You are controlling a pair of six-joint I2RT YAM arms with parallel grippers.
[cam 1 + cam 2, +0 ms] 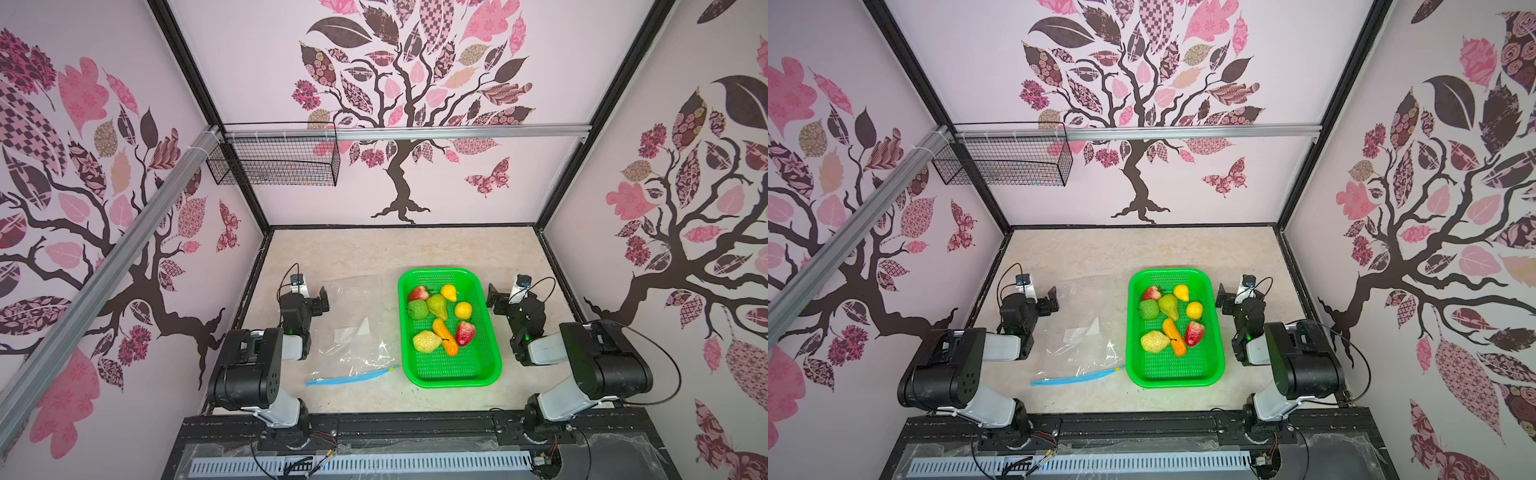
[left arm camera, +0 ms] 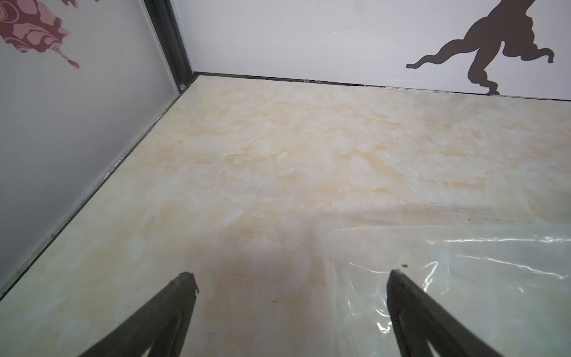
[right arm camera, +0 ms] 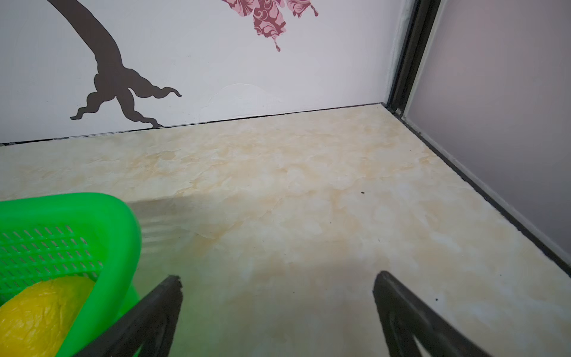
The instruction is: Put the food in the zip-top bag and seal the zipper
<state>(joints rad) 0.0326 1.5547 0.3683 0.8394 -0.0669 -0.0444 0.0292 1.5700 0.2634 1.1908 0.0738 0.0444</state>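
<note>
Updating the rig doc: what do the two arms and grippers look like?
Left arm and right arm: black joint housings, light grey links, thin black cables, a green light near each wrist. Left gripper and right gripper: dark, tapered fingers.

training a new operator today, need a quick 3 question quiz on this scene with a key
1. True or false: all the food lies in the basket.
2. In both top views, the bag lies: A) left of the basket B) inside it C) right of it.
3. Fill in: the left gripper and right gripper are both ____ and hold nothing.
Key: 1 true; 2 A; 3 open.
</note>
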